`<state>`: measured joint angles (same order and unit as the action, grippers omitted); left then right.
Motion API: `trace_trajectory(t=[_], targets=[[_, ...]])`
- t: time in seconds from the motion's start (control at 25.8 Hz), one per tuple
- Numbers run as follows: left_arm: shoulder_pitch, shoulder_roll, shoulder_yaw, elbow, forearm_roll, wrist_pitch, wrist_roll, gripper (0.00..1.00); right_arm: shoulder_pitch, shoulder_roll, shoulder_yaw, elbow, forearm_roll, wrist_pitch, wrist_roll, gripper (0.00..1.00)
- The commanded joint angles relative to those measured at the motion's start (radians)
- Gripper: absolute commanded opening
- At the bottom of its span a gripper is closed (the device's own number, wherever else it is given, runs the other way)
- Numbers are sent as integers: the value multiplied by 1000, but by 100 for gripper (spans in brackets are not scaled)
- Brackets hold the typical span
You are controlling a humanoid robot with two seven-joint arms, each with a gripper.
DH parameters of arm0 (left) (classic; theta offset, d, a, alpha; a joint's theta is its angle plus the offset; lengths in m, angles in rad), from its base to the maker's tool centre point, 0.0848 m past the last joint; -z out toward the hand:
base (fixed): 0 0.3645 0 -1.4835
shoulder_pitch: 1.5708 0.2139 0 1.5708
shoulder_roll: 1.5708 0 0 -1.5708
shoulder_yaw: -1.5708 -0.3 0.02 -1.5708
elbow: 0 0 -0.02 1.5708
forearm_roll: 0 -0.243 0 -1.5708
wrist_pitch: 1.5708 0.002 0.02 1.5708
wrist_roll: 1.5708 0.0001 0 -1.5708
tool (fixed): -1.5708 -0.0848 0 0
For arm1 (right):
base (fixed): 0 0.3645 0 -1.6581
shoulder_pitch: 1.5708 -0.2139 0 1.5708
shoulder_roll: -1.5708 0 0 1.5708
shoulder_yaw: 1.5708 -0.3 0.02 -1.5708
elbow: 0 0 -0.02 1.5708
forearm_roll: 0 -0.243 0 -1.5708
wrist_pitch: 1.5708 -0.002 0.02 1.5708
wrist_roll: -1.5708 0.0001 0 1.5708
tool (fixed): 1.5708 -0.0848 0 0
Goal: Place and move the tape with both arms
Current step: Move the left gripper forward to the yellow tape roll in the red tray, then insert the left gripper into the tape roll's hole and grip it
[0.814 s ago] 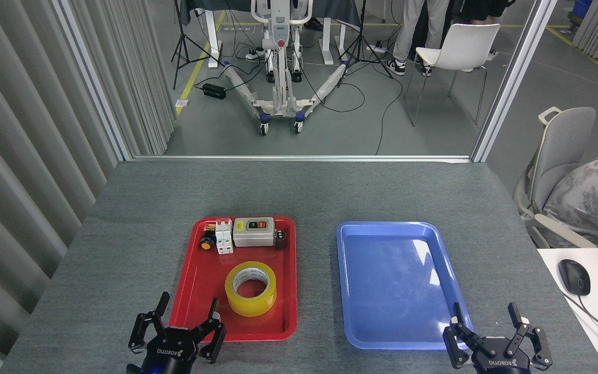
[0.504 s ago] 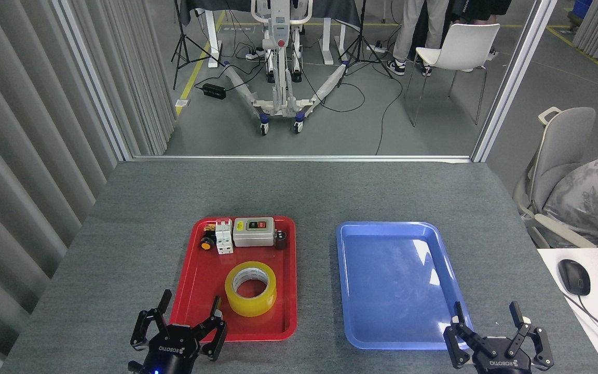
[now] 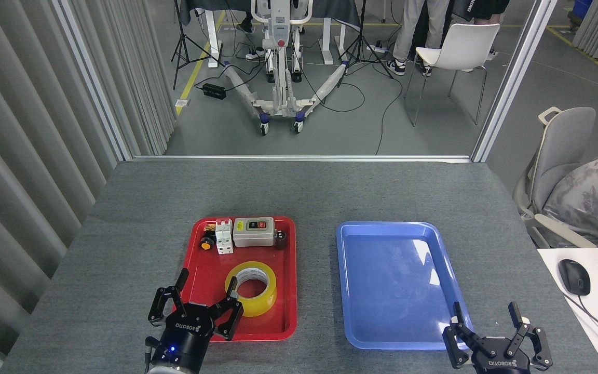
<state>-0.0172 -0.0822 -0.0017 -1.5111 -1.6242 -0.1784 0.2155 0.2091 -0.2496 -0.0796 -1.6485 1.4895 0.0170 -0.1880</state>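
Observation:
The tape [image 3: 251, 289], a glossy yellow roll with a white core, lies flat in the near half of the red tray [image 3: 203, 270]. My left gripper [image 3: 203, 292] hangs open over the tray's near left corner, its right finger just beside the roll, nothing held. My right gripper [image 3: 492, 324] stands open at the bottom right, by the near right corner of the blue tray [image 3: 397, 283], holding nothing.
A grey switch box [image 3: 254, 231], a white breaker [image 3: 223, 237] and small parts line the red tray's far end. The blue tray holds nothing. A side desk with a mouse [image 3: 573, 276] stands to the right. A chair [image 3: 558, 156] is behind it.
My left gripper has moved forward and to the right, from beside the red tray's near left corner to over it, close to the tape. The right gripper has stayed put.

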Motion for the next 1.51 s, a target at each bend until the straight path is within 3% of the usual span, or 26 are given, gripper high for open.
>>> trace_trajectory(t=[0.0, 0.62, 0.89, 1.32, 1.47], targets=[[-53, -7, -3, 60, -5, 0, -2, 99, -5, 0, 1, 1, 0, 0, 7, 100], [-317, -39, -47, 532, -5, 192, 16, 99, -11, 4, 3, 1, 5, 9, 7, 100], [-356, -53, -76, 537, 10, 195, -11, 100, -11, 6, 4, 1, 5, 4, 7, 100], [-440, -44, -64, 535, 142, 208, -404, 100, -40, 9, 7, 1, 6, 4, 12, 100], [-491, -21, -61, 540, 152, 208, -729, 100, -39, 10, 7, 1, 6, 4, 12, 100]])
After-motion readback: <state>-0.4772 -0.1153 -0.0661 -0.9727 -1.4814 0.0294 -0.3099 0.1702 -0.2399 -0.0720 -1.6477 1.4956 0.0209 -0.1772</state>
